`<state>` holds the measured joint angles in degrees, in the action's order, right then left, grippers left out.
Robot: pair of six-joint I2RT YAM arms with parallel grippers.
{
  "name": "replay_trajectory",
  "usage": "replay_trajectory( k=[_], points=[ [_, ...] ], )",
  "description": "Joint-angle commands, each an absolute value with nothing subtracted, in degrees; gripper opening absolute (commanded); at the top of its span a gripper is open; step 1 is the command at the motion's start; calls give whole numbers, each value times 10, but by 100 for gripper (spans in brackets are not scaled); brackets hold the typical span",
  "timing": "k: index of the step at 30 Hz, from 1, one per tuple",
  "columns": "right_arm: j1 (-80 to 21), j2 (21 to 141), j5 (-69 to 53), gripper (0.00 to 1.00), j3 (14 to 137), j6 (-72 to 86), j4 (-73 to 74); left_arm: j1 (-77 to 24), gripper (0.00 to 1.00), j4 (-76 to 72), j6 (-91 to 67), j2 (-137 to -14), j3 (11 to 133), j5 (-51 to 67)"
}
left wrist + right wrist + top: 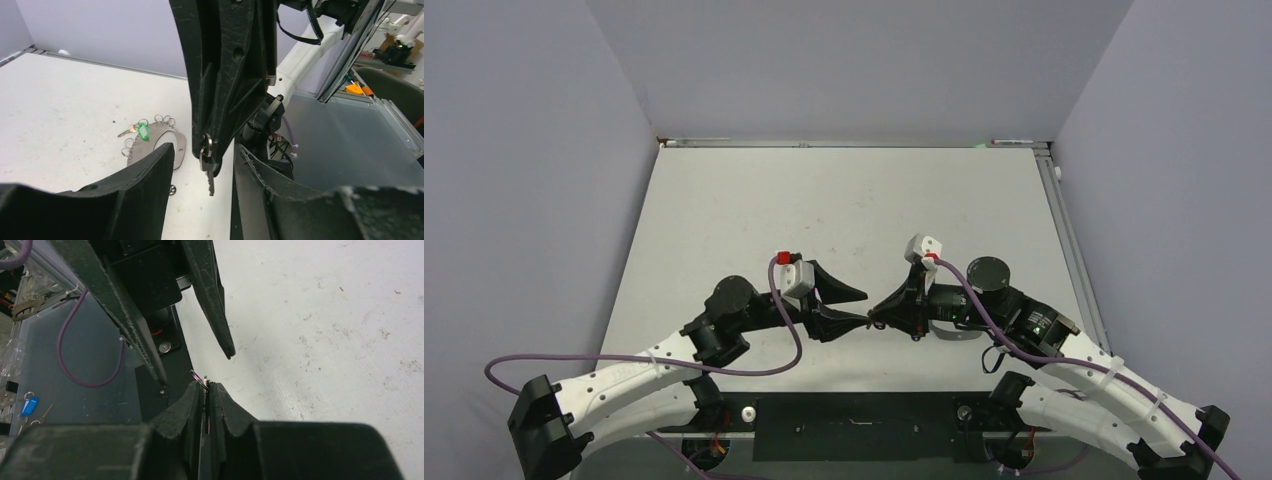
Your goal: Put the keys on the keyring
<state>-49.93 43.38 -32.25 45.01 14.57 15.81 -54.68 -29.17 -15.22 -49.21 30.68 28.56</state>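
My right gripper is shut on a small silver ring, and a dark-headed key hangs from that ring well above the table. In the right wrist view the ring pokes out of my shut right gripper. My left gripper is open, and in its own view its gripper has one finger on each side of the hanging key without touching it. The keyring, with its grey strap, green piece, several small rings and a small key, lies on the table beyond.
The two grippers meet tip to tip near the table's front edge. The left gripper's fingers fill the upper left of the right wrist view. A blue tag with a key lies off the table on the left.
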Motion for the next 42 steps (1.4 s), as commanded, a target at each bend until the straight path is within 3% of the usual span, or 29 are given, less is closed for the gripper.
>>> replay_trajectory(
  k=[1, 6, 16, 28, 34, 42],
  points=[
    [-502, 436, -350, 5, 467, 151, 119, -553, 43, -280, -121, -488, 312, 246],
    [-505, 435, -358, 5, 462, 150, 122, -555, 31, -274, -117, -490, 314, 244],
    [-510, 435, -365, 5, 459, 151, 123, -565, 30, -265, -112, -499, 324, 251],
    [-514, 435, -377, 5, 454, 146, 129, -570, 13, -260, -108, -508, 332, 241],
    [-514, 440, -353, 5, 447, 147, 132, -571, 12, -245, -108, -503, 332, 216],
    [-514, 443, -372, 5, 432, 155, 106, -571, 0, -247, -115, -505, 319, 209]
  ],
)
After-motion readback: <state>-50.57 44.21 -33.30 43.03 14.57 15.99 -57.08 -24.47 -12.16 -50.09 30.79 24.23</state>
